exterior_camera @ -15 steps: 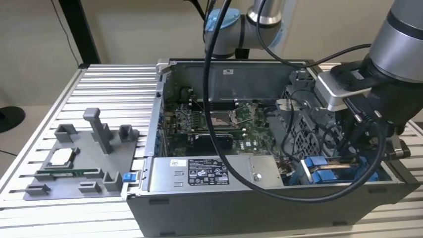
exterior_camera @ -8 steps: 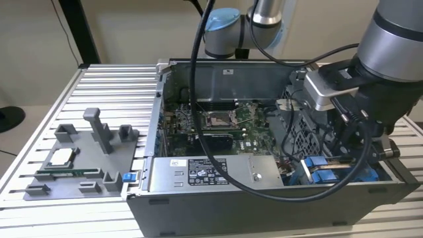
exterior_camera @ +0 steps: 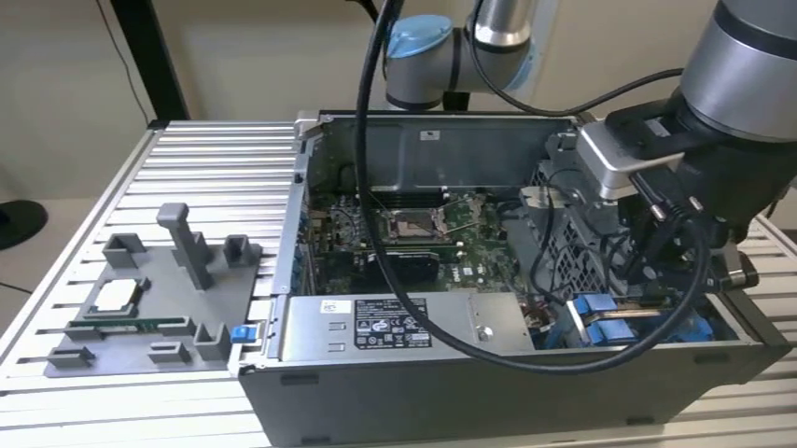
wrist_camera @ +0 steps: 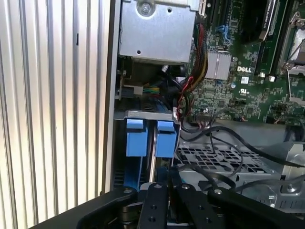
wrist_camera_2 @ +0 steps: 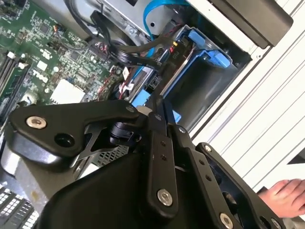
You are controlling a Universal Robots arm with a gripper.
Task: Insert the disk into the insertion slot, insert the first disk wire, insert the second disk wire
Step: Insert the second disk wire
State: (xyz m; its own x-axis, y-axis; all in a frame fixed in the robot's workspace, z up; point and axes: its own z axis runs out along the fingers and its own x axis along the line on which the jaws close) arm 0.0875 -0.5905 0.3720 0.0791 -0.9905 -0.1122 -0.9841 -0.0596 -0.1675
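Note:
The disk (wrist_camera: 166, 138) stands on edge in its bright blue carrier, down in the insertion slot (wrist_camera: 143, 115) at the case's front corner, on the exterior view's right. Its blue tabs (exterior_camera: 595, 314) show there beside the perforated grey bay wall (exterior_camera: 576, 266). My gripper (wrist_camera: 164, 177) hangs just over the carrier's tabs, fingers (wrist_camera_2: 160, 143) shut together with nothing seen between them. Black wires (wrist_camera_2: 125, 53) with a connector, and a blue flat cable (wrist_camera_2: 153, 14), run loose over the blue carrier (wrist_camera_2: 206, 46). Whether any wire is plugged into the disk is hidden.
The open computer case lies on a ribbed aluminium table (exterior_camera: 212, 177). A grey labelled power-supply box (exterior_camera: 373, 327) sits along the case's front; the motherboard (exterior_camera: 412, 233) is behind it. A grey fixture tray (exterior_camera: 137, 308) stands at the exterior view's left. A person's hand (wrist_camera_2: 286, 195) rests outside the case.

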